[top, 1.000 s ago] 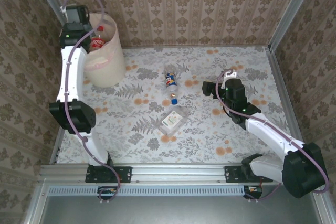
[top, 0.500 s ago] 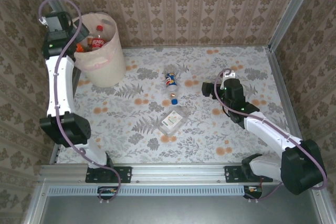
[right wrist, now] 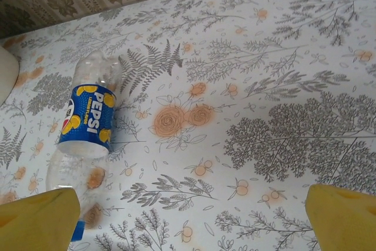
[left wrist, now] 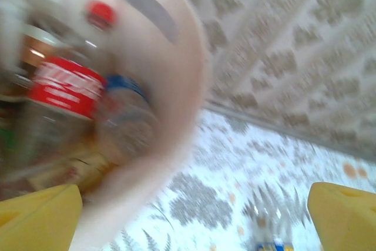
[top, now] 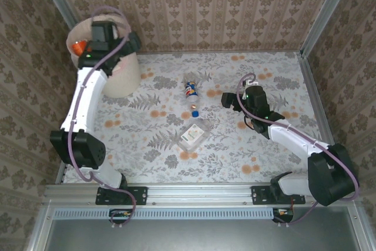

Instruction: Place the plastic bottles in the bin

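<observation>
A bottle and a clear plastic container lie right of the bin (top: 120, 80); both jaws are released and empty, so the left jaws should next grasp the blue-labelled bottle (right wrist: 88, 123).

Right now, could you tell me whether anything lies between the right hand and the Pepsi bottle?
Nothing visible does. The open right hand faces the Pepsi bottle, lying on its side, with bare table between them. The clear plastic container lies off that line, closer to the near edge.
</observation>
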